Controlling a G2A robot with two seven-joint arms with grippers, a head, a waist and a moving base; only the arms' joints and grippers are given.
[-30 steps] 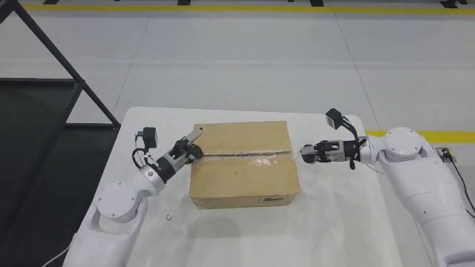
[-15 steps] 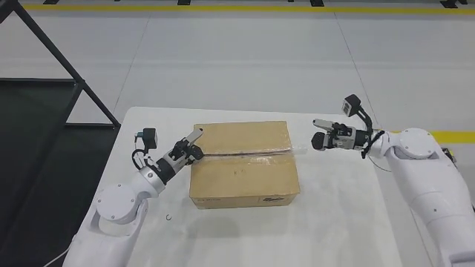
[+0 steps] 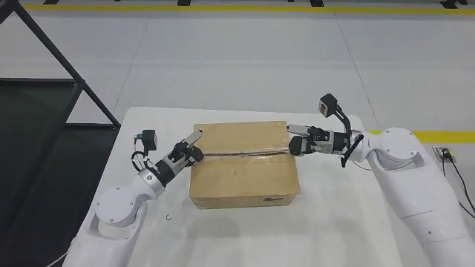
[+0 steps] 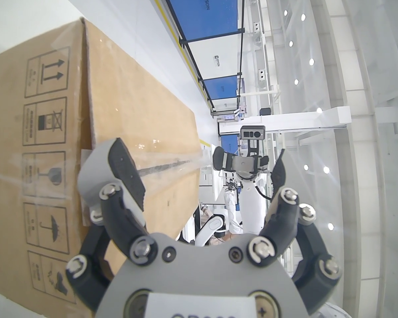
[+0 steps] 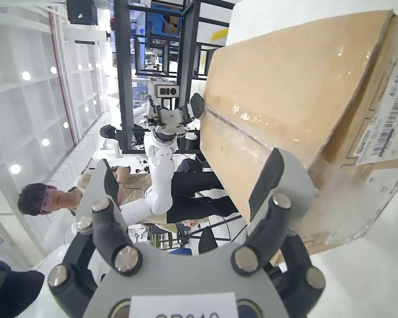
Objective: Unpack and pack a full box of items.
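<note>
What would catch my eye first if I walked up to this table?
A closed cardboard box sits in the middle of the white table, with clear tape running along its top seam. The left tool and the right tool, both open, are at the two opposite ends of that seam.

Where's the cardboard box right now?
In the top view, the cardboard box sits in the middle of the white table, with the left hand at one end of its taped seam and the right hand at the other.

right hand (image 3: 292, 141) moved in, onto box (image 3: 245, 170) edge
</note>
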